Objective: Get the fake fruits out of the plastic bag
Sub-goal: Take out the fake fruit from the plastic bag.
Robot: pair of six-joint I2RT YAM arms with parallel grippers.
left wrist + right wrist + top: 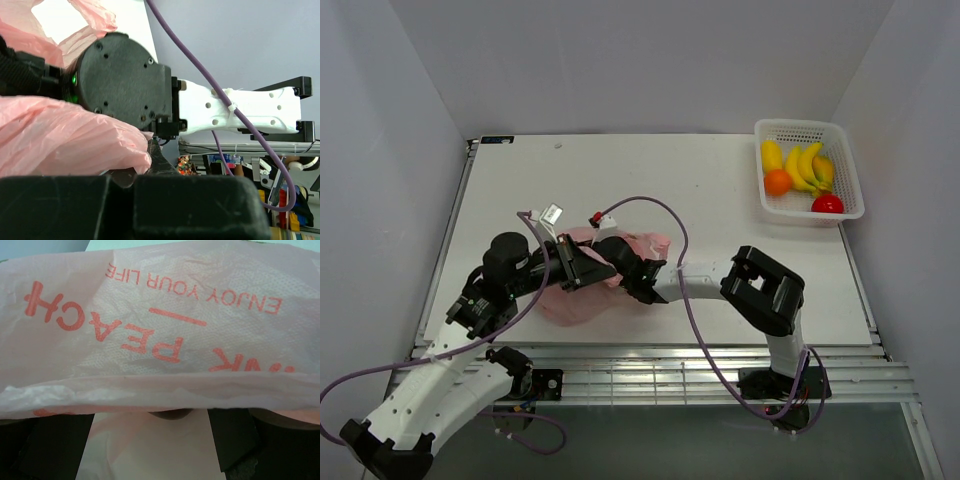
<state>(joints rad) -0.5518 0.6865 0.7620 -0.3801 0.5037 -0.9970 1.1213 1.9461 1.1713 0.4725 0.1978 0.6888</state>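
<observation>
While crinkly plastic bag (160, 315) drapes spread-fingered right hand (145, 445), left hand (120, 200) grip unclear

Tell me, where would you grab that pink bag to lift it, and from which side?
Probably the handle loop of the plastic bag, pinched from above. The bag hangs crinkled over the table, so its flat film gives fingers little to close on, while the loop shows as a thin strip with open space through it.
</observation>
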